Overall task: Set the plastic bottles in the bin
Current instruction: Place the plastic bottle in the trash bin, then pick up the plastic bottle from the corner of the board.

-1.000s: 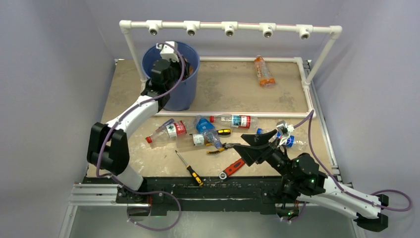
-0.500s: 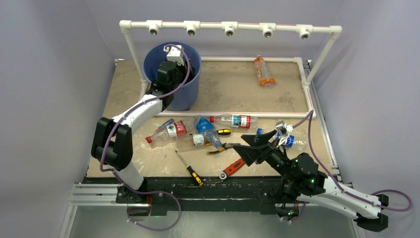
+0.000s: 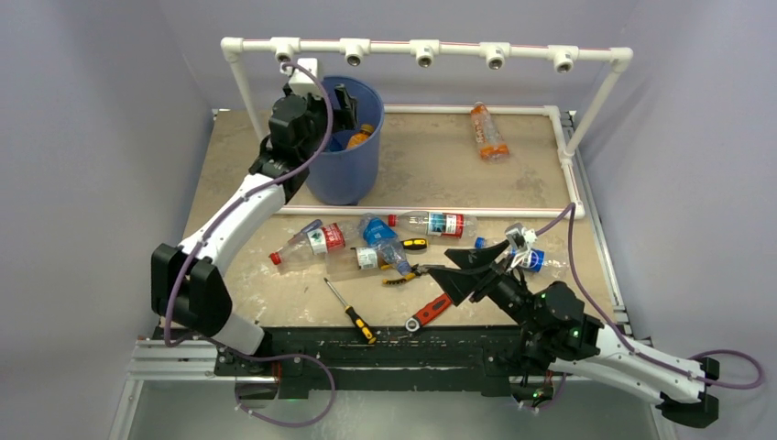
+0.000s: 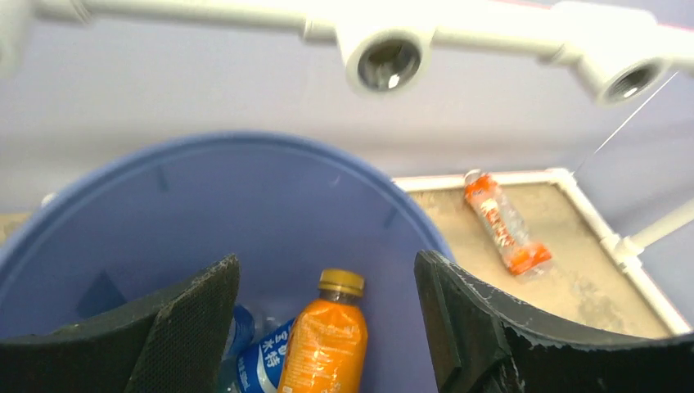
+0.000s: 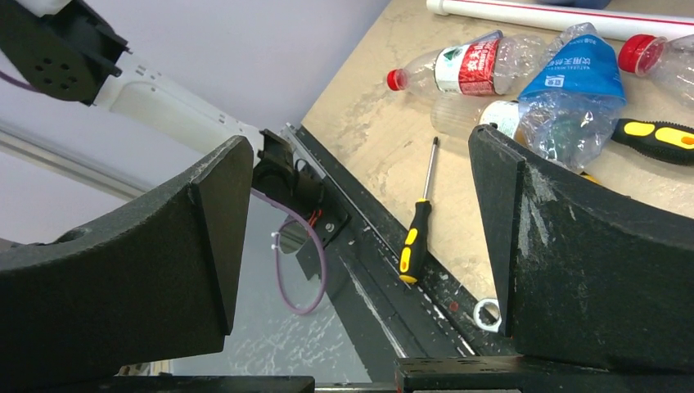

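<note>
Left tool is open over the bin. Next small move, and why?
Probably draw the left tool back off the bin toward the red-labelled bottle: its jaws stand open and empty, the orange bottle already lies inside, and several bottles lie on the table.

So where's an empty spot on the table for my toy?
The biggest bare patch is inside the white pipe frame, between the blue bin and the orange bottle. The front middle is crowded with bottles, pliers and screwdrivers.
</note>
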Robot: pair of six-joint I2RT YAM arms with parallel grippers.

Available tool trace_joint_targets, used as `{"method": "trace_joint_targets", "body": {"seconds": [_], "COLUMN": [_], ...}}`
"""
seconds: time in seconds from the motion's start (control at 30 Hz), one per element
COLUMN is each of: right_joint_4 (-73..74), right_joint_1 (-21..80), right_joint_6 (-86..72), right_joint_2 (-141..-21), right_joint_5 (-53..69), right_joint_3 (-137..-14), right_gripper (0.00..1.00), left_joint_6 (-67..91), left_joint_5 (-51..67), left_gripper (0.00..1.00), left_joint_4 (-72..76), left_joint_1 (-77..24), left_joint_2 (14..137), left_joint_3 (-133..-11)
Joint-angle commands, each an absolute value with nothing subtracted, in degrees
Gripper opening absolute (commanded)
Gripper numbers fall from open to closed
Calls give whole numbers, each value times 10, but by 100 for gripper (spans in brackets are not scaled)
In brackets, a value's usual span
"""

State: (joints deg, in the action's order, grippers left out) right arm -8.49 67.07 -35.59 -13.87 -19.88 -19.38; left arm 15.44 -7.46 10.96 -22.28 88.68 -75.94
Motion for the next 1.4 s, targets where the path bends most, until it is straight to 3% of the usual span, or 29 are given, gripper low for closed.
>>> {"method": "trace_joint_targets", "body": {"seconds": [0.0,0.2,0.33,0.5,0.63,0.73,0.87,1.2,1.37], "right_joint_4": [-92,-57,-13,95,93,64,26,-143,-188], "right_joint_1": [671,671,671,671,665,597,404,246,195], "right_joint_6": [-344,-336,-346,-361,-333,-309,-309,-309,-280], "right_joint_2": [-151,-155,-174,-289,-383,-452,-539,-718,-862], "right_joint_5": [-209,-236,-340,-507,-563,-510,-309,-285,-301], "right_joint_3": [-221,-245,-272,-354,-396,-421,-429,-437,-510], "right_gripper": [97,98,98,98,98,97,96,99,99], "left_joint_6": [159,185,207,212,213,221,230,232,238], "left_joint_5": [-70,-91,-130,-169,-188,-195,-200,-157,-168], "left_gripper": [77,78,78,78,78,78,77,76,76], "left_joint_4": [110,105,77,20,-32,-45,-52,-52,-61], "left_joint_1": [-224,-224,-224,-224,-224,-224,-224,-230,-230], "left_joint_2": [834,740,634,497,408,352,292,261,255], "left_joint_3": [-785,-750,-679,-569,-493,-439,-384,-367,-369]}}
